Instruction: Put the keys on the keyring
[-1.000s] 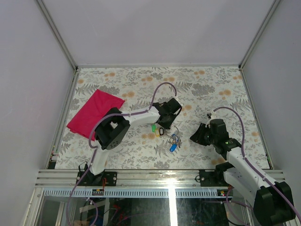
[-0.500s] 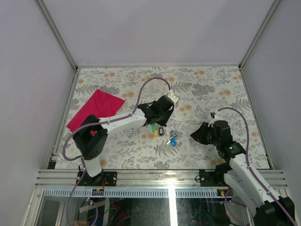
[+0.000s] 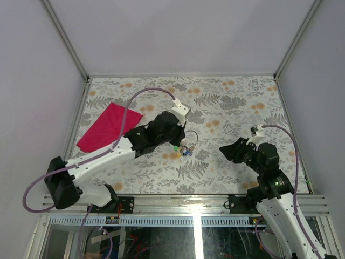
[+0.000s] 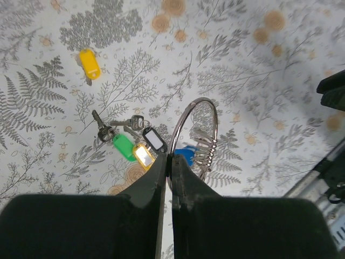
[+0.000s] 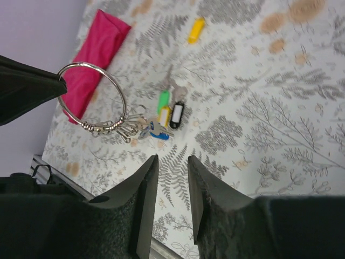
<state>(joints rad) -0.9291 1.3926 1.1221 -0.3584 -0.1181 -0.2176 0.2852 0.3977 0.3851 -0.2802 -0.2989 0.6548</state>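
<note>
My left gripper (image 4: 168, 156) is shut on the keyring (image 4: 200, 99), a thin silver hoop held up above the table. Small clips and a blue-tagged key (image 4: 186, 155) hang from the keyring (image 5: 86, 63). Under it on the cloth lie keys with green (image 4: 124, 147), yellow (image 4: 143, 156) and black (image 4: 153, 138) tags, bunched together. Another yellow-tagged key (image 4: 89, 63) lies apart from them. My right gripper (image 5: 171, 162) hovers open with nothing between its fingers, to the right of the keys (image 3: 186, 152) in the top view.
A red cloth (image 3: 108, 127) lies folded at the table's left side. The floral tablecloth (image 3: 242, 102) is framed by metal rails, with white walls on three sides. The left arm's cable loops over the table's middle.
The left arm has raised its gripper, with the keyring and its blue key lifted. The right gripper has risen and widened a little.
</note>
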